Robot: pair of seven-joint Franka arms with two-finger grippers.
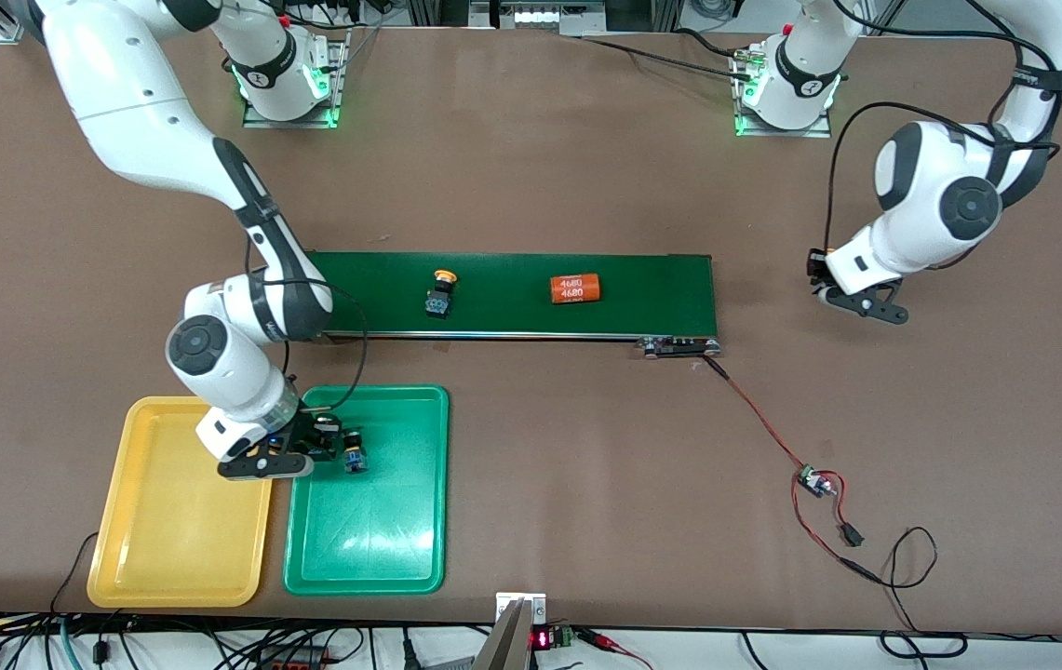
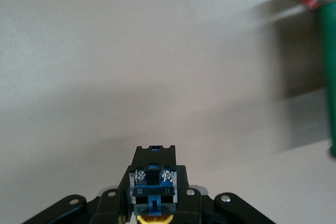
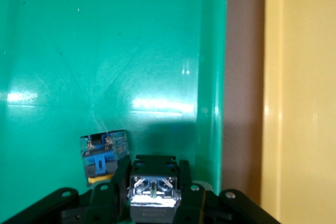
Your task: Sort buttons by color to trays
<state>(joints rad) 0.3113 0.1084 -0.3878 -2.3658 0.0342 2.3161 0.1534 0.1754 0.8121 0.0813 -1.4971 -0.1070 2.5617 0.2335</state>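
Progress, as I read it: one button (image 1: pixel 356 460) lies in the green tray (image 1: pixel 372 549), though the right wrist view shows yellow at its cap (possibly missorted, I judge); the yellow tray (image 1: pixel 168 558) holds none. The right gripper (image 1: pixel 302 451), over the green tray's edge beside the yellow tray, is clamped on a second button (image 3: pixel 154 192), cap colour hidden. The left gripper (image 1: pixel 852 302), over bare table toward its own end, is clamped on a yellow-capped button (image 2: pixel 154 190). A fourth, yellow-capped button (image 1: pixel 440 293) lies on the matte dark green conveyor belt (image 1: pixel 661 288) beside an orange printed cylinder (image 1: pixel 576 288). Trays: glossy moulded plastic, rounded corners. Buttons: blocky black-and-blue bodies, metal screw terminals.
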